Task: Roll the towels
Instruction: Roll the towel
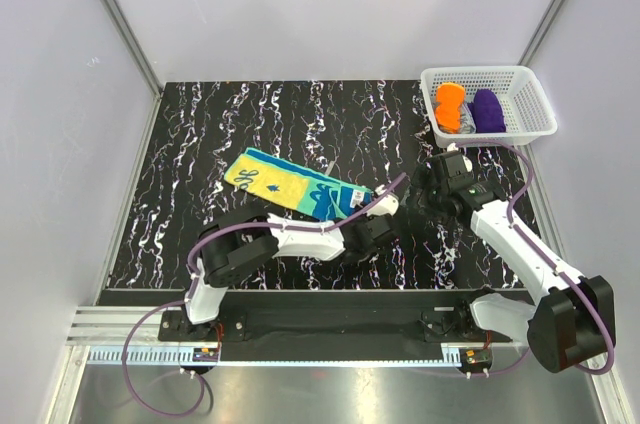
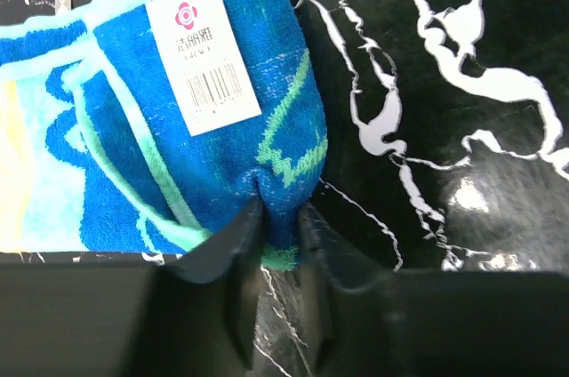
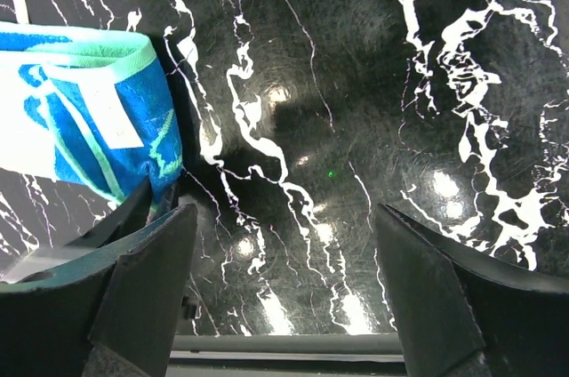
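A teal, blue and yellow towel lies flat and slanted on the black marbled table. Its near right corner, close to a white label, is bunched between the jaws of my left gripper, which is shut on it. From above, that gripper sits at the towel's right end. My right gripper stands open over bare tabletop, just right of the towel's corner, with nothing between its fingers. In the top view the right gripper hovers a short way right of the left one.
A white lattice basket stands at the back right corner and holds a rolled orange cloth and a rolled purple one. Grey walls enclose the table on three sides.
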`<state>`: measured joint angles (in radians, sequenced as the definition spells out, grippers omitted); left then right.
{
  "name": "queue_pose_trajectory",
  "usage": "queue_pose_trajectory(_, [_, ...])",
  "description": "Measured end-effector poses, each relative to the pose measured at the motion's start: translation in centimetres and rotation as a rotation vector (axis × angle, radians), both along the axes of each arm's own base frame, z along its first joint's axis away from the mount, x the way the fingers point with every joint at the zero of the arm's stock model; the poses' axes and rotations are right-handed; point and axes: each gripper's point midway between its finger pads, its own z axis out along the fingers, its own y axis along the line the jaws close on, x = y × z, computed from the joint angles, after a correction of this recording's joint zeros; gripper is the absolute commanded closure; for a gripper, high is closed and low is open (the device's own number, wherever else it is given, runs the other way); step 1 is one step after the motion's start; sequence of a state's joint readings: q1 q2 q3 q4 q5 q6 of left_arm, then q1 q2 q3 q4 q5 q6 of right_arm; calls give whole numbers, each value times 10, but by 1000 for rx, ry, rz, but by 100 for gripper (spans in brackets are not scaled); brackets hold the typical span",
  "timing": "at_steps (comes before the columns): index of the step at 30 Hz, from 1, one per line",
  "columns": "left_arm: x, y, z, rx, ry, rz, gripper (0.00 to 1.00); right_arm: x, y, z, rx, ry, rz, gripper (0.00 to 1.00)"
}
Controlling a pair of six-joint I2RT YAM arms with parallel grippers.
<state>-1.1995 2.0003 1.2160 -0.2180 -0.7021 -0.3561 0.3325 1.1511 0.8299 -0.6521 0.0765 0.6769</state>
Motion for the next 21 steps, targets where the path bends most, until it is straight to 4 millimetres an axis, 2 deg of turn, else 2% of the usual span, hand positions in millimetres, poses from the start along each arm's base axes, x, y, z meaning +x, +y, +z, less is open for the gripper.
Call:
queue_pose_trajectory(2, [3,2,-1,-7,9,10,92,0,1,0,6,2,4,14])
queue_pose_trajectory(5, [6,3,-2,-15,20,12,100,0,0,0,5,2,4,14])
queue_pose_trajectory(10, [0,-2,0,-88,79,-20,100,3,-8,7,-1,-5,-8,14])
queue_pose_trajectory(17, [-28,-12,5,-373,284,-83,100,8,-8,18,38,-24,-3,14])
queue_pose_trajectory(21, [-34,-16,8,-575,401,-95,100,6,0,21,77,-21,22,15])
